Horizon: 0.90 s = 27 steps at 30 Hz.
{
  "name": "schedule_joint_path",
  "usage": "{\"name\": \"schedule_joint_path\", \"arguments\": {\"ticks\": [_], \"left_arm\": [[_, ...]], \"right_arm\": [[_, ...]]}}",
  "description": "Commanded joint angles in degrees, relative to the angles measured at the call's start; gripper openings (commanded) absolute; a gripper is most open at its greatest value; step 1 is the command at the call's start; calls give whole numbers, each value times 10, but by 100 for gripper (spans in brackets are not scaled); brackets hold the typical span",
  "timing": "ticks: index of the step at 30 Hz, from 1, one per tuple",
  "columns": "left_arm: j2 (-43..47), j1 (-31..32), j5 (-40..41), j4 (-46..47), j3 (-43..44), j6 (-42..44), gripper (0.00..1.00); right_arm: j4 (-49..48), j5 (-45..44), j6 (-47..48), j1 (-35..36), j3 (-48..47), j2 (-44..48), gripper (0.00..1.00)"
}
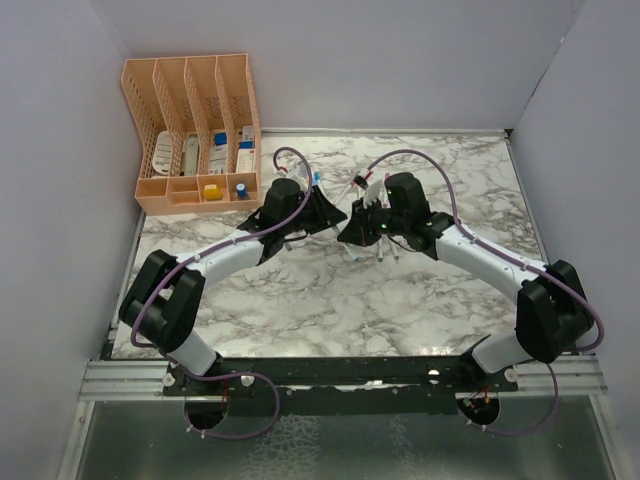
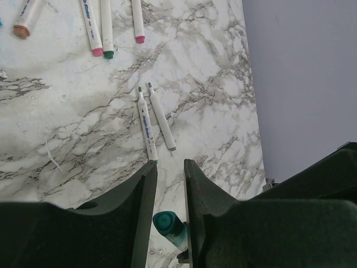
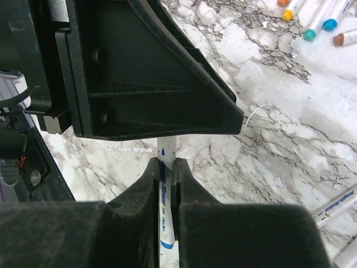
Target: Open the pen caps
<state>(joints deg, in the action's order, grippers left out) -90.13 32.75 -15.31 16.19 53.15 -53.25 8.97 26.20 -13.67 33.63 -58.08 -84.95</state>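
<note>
pen point(image 3: 167, 149) end: hidden behind left tool point(image 2: 170, 168) | teal cap point(image 2: 169, 225): partly hidden

- Pen point(image 3: 166, 223): far end hidden behind the left gripper point(image 2: 170, 163), near end in view.
- Teal cap point(image 2: 167, 224): lower end hidden behind a finger point(image 2: 203, 223).
- Pens point(image 2: 106, 28) lying farther off: cut off by the top edge.
</note>
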Motion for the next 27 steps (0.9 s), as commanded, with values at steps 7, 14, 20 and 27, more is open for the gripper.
{"name": "schedule_joint_path", "arguments": {"ticks": [7,14,20,27], "left_arm": [[1,3,7,11,16,1,0],[4,3,3,10,16,3,0],[5,3,-1,8,24,3,0],[-1,4,-7,8,35,-2,0]], "right_arm": [[-11,-7,4,5,6,17,1],[-8,-10,2,5,-7,11,62],[-3,-5,4,5,-22,-5,67],[-11,6,0,6,-28,-24,51]]}}
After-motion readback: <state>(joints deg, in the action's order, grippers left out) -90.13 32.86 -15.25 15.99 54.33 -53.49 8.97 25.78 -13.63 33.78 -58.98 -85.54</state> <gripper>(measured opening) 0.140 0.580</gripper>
